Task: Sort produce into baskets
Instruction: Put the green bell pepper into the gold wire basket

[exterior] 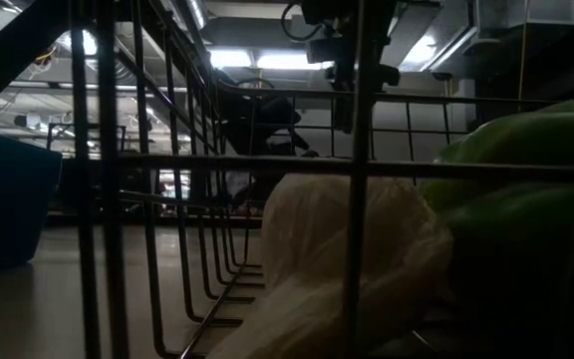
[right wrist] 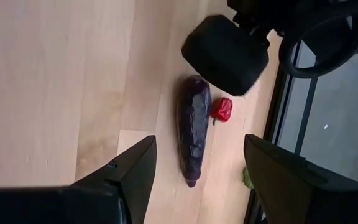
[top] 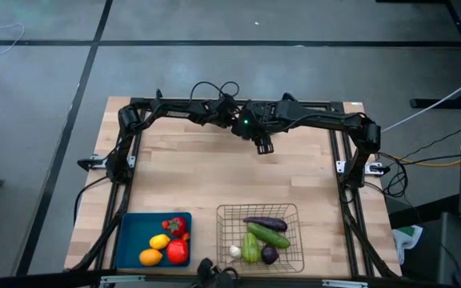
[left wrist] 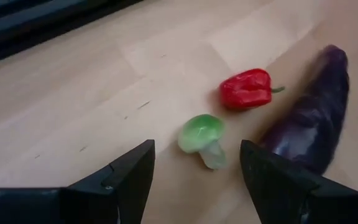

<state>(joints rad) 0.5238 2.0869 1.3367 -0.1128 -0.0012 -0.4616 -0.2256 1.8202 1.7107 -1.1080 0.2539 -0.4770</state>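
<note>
Left gripper [left wrist: 194, 180] and right gripper [right wrist: 194, 180] both hung parted and empty at the table's far edge, over a purple eggplant [right wrist: 193, 127], small red pepper [left wrist: 246, 89] and a green piece [left wrist: 202, 138], possibly a vegetable. Wire-mesh basket [top: 224, 240] held green and purple vegetables plus white garlic [top: 234, 251]; blue plastic tray [top: 131, 240] held red, yellow and orange fruit.

Blue tray [top: 131, 240], bare metal wire basket [top: 229, 214], purple eggplant [right wrist: 193, 127], red pepper [left wrist: 247, 89], yellow lemon [top: 159, 242]
</note>
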